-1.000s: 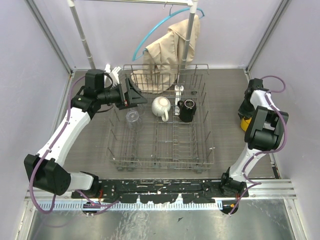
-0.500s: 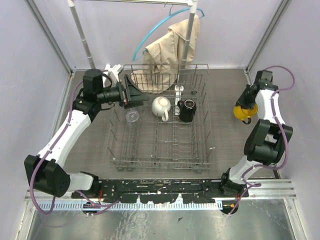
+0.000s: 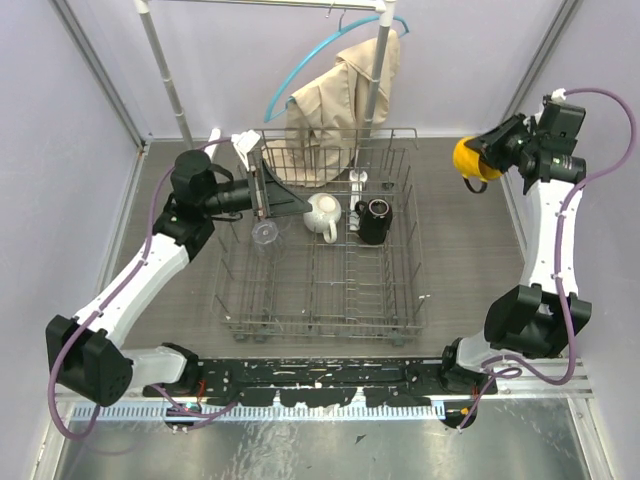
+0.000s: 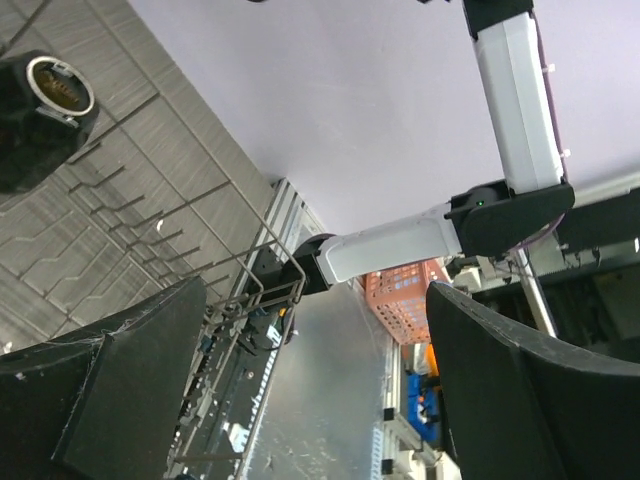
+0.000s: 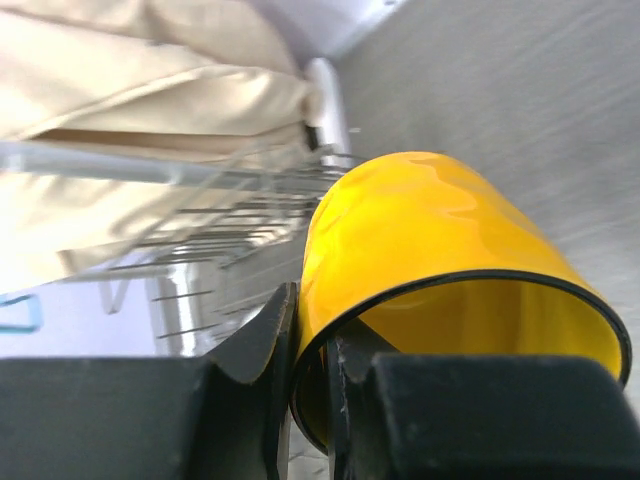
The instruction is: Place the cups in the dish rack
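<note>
Room to move: the dish rack (image 3: pixel 320 326) sat mid-table, with its far rim close under the beige jacket (image 3: pixel 340 100) on the clothes rail (image 3: pixel 165 75). Bare table lay on both sides, hemmed in by the enclosure walls.
Right gripper (image 3: pixel 484 158): raised near the far right corner, well apart from the rack's right wall. It was pinched narrow on the wall of the yellow mug (image 3: pixel 466 160).
Yellow mug: off the table, tipped on its side, mouth toward the wrist.
Left gripper (image 3: pixel 286 190): spread wide with nothing between the fingers. It hung over the rack's far left part, just beside the white mug (image 3: pixel 322 214) and above the glass tumbler (image 3: pixel 265 234).
Already racked: white mug and black mug (image 3: pixel 374 221) side by side in the far half, with the tumbler to their left.
Right wrist view only: one finger (image 5: pixel 350 365) sat inside the mug's rim and the other outside.
Left wrist view only: an empty gap showed between the wide fingers (image 4: pixel 130 385), with rack wires (image 4: pixel 250 290) below and the right arm (image 4: pixel 510 90) beyond.
Overhead only: each arm's clearance from the walls could be seen.
</note>
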`<state>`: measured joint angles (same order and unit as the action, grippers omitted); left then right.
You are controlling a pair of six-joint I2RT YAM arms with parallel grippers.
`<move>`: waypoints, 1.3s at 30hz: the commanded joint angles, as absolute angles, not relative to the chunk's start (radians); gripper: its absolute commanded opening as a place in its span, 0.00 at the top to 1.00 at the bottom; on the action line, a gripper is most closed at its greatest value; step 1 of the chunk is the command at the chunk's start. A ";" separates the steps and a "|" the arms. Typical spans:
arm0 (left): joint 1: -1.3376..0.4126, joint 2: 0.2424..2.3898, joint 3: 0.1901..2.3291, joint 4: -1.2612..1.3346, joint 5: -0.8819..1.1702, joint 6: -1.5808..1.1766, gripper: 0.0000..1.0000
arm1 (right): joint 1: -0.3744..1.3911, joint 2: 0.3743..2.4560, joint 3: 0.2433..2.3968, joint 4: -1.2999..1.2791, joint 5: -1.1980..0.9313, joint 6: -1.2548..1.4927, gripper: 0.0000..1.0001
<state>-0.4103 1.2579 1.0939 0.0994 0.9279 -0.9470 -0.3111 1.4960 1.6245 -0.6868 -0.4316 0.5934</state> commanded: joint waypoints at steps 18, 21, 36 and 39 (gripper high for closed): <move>-0.444 1.512 1.236 0.517 0.996 -0.972 0.02 | 0.084 1.228 1.355 0.303 -0.618 1.491 0.99; -0.455 1.544 1.270 0.545 1.001 -0.987 0.02 | 0.138 1.233 1.341 0.352 -0.603 1.518 0.99; -0.508 1.570 1.325 0.582 1.002 -0.981 0.01 | 0.237 1.263 1.289 0.509 -0.568 1.679 0.99; -0.509 1.584 1.348 0.581 1.006 -0.981 0.01 | 0.251 1.266 1.281 0.520 -0.565 1.691 0.99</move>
